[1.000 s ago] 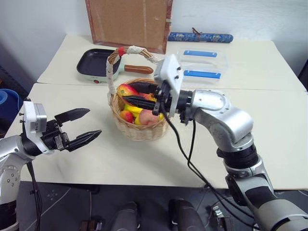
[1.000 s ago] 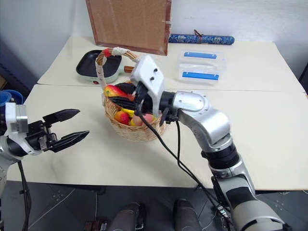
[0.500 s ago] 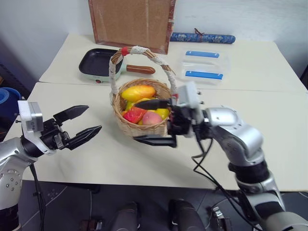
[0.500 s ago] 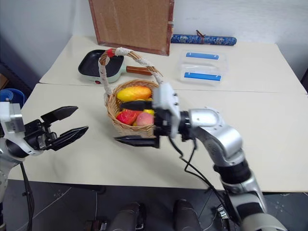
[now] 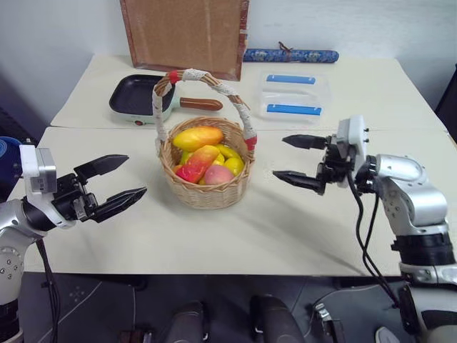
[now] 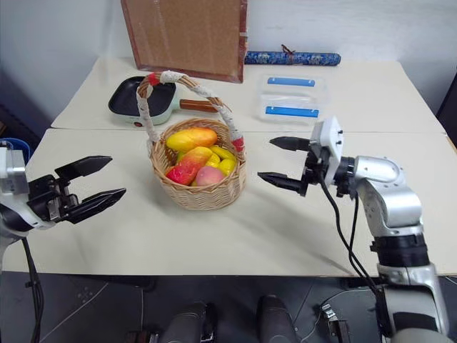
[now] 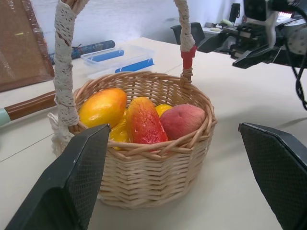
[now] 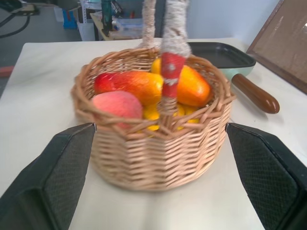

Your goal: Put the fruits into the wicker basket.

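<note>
The wicker basket stands in the middle of the near table, its tall corded handle arching over it. Both fruits lie inside: the plump yellow-orange one at the back and the slimmer red-orange one across the middle, beside a pinkish peach and yellow bananas. My right gripper hangs open and empty to the right of the basket, apart from it, fingers pointing at it. To the basket's left, my left gripper is also open and empty, aimed at the basket.
On the far table sit a black frying pan with a brown handle and a clear plastic box with blue strips. A cork board and a blue roll rest against the wall. A seam divides the two tables.
My right gripper has drawn back from over the basket to its right side, with its jaws now wide and empty. The slim red-orange fruit lies in the basket. The left gripper stayed put.
</note>
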{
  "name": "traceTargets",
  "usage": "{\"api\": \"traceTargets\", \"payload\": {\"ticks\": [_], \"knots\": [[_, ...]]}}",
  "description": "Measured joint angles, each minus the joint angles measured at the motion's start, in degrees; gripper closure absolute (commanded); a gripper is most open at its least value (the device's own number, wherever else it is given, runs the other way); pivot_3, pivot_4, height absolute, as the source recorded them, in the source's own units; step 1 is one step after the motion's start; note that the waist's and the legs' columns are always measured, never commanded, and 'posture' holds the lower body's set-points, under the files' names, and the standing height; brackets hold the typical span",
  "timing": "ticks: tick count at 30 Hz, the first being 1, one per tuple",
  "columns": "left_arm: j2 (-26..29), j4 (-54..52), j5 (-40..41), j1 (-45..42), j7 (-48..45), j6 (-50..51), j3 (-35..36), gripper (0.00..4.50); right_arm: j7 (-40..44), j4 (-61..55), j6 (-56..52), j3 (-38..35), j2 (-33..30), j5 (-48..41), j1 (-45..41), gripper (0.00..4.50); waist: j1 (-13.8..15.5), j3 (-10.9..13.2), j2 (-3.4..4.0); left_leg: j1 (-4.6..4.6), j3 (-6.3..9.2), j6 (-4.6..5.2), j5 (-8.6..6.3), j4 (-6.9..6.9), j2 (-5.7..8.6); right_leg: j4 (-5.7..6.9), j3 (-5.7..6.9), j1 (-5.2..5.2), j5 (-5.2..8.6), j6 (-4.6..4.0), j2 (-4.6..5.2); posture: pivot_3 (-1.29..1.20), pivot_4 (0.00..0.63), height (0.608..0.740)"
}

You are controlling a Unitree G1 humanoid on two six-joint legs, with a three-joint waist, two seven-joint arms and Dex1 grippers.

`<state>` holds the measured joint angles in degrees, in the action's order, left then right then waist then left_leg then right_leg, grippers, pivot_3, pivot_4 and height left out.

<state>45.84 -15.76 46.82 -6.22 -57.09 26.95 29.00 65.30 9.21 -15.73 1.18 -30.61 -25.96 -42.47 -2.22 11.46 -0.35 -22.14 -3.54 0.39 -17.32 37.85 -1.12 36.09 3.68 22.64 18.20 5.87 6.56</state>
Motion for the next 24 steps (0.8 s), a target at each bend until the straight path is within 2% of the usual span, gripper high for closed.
{"api": "traceTargets", "payload": {"ticks": [3,7,13,19,24], "knots": [[-0.01,-0.13,-0.01,-0.34,-0.09,0.00,-1.16,0.00,1.10,3.83,0.67,3.54,5.06,1.22,-4.55,0.84,0.13,0.00,0.00,-0.05,0.01,-0.06,0.00,0.00,-0.06,0.43,0.01,0.17,-0.03,0.04,0.00,0.00,0.150,0.740],[0.00,-0.03,-0.18,-0.21,-0.07,-0.03,-1.27,0.00,0.92,7.93,-0.68,5.74,9.93,2.44,-10.02,2.29,0.26,0.00,0.00,-0.19,0.00,-0.01,-0.10,0.01,-0.04,0.40,0.03,0.27,-0.04,0.07,0.02,0.00,0.150,0.740],[0.00,-0.54,-0.30,0.73,0.09,-0.13,-1.29,0.00,1.09,9.85,-0.64,5.63,10.12,3.91,-10.90,4.37,0.63,-0.01,-0.01,-0.25,0.04,0.07,-0.19,0.02,0.03,0.29,0.06,0.27,-0.07,0.11,0.09,0.00,0.150,0.740],[-0.22,-1.08,-0.55,-0.59,-0.14,-0.64,-2.87,0.00,3.30,-0.52,-5.18,-0.07,2.99,-1.66,-1.83,4.44,1.11,0.00,-0.01,-0.31,0.09,0.09,-0.24,0.03,0.05,0.20,0.15,0.25,-0.07,0.13,0.09,0.00,0.150,0.740],[-1.00,3.08,-1.81,-5.90,-1.66,-1.82,-7.35,0.00,-3.97,-11.90,-11.34,-11.31,-4.65,-6.04,7.72,4.44,1.54,0.00,-0.01,-0.29,-0.13,0.12,-0.24,0.06,0.02,0.03,0.48,0.21,-0.12,0.21,0.00,0.00,0.150,0.740]]}}
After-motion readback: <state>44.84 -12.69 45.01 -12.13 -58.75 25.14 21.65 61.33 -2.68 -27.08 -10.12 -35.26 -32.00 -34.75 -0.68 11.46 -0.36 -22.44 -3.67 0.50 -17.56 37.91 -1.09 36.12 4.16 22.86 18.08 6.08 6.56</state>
